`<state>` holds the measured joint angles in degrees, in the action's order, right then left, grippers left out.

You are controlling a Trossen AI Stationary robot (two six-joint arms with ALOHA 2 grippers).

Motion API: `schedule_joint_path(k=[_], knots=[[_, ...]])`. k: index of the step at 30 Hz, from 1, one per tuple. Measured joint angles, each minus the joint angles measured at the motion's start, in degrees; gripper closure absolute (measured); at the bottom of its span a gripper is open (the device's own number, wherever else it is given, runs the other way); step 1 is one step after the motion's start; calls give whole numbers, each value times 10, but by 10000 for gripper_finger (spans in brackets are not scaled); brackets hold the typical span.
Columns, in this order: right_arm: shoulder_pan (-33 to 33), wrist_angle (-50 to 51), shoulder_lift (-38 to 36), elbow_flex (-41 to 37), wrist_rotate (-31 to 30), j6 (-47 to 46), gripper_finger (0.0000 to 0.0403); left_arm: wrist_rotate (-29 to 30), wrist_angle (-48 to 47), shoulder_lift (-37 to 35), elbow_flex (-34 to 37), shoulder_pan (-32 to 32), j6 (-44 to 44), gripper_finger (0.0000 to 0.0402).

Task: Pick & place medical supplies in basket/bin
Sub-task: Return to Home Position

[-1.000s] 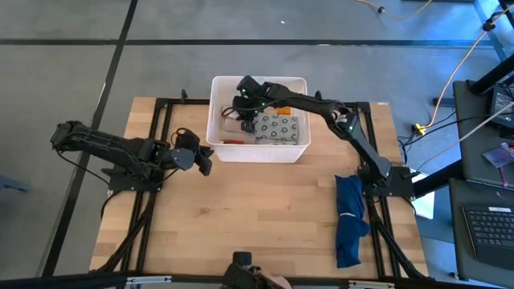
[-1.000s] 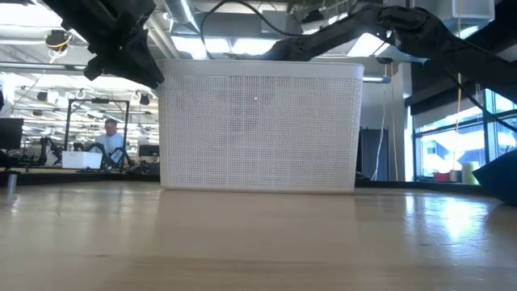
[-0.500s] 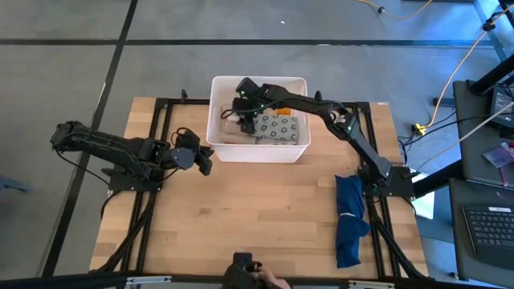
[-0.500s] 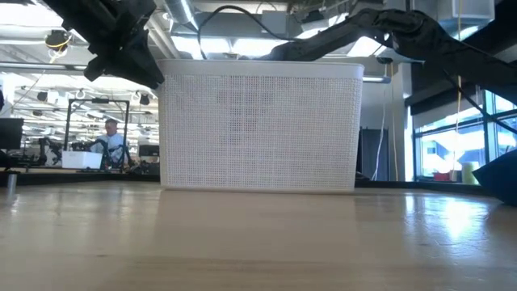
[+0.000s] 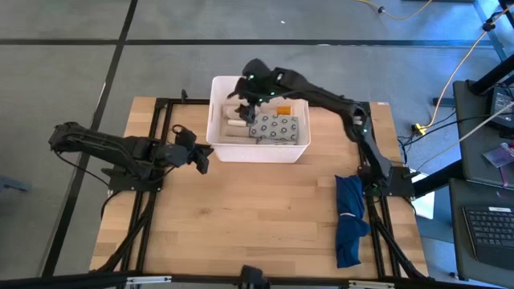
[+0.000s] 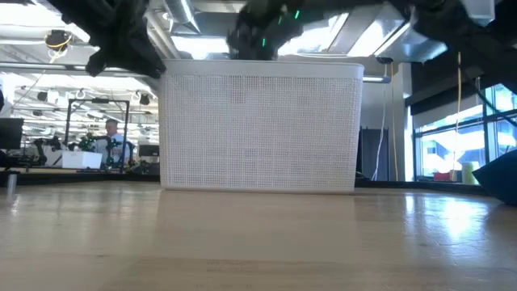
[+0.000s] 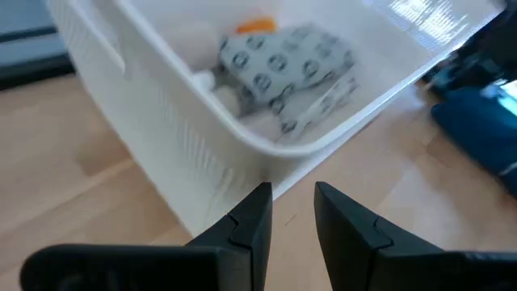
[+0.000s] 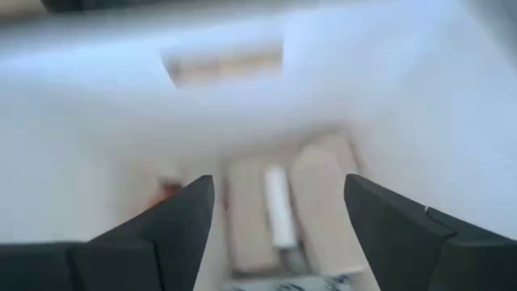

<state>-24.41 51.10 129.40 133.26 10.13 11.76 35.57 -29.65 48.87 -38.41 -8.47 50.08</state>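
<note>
The white bin [image 5: 217,143] stands at the table's far middle. In it lie a grey ring-patterned packet [image 5: 278,128], a small orange bottle [image 5: 283,109] and beige and white rolls [image 5: 235,127]. My right gripper [image 5: 243,98] hangs open above the bin's far left part with nothing between its fingers; its wrist view looks down on the rolls [image 8: 279,206]. My left gripper [image 5: 204,160] waits by the bin's near left corner, its fingers [image 7: 292,194] a little apart and holding nothing.
A long dark-blue cloth [image 5: 349,218] lies along the table's right edge, near the right arm's base. Bare wood spreads over the table's near half. Black frame rails run along both sides of the table. A person sits far off in the room behind [image 6: 107,139].
My right gripper has risen from inside the bin to above its rim and drawn a little toward the table's far edge. Beige and white rolls now show on the bin's floor where it was.
</note>
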Motion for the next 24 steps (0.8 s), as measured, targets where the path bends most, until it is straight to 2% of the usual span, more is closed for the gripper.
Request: schedule_joint_path(k=[4,8,12,14,16,19,24], knots=[[21,16,-65,5,0,-95,123,-3,15,-37,0,-1,-55,313],[64,43,-123,5,58,-151,123,-20,9,-50,0,0,-87,313],[115,45,-149,6,107,-160,123,-125,6,-44,0,0,-89,313],[137,81,-157,5,122,-199,123,-177,7,-40,0,-1,-93,313],[162,85,-162,5,113,-221,123,-212,12,-37,0,0,-90,313],[210,93,-165,5,68,-233,123,-248,13,-34,0,-1,-74,313],[285,82,-168,4,21,-262,123,-246,45,-53,0,0,-107,313]])
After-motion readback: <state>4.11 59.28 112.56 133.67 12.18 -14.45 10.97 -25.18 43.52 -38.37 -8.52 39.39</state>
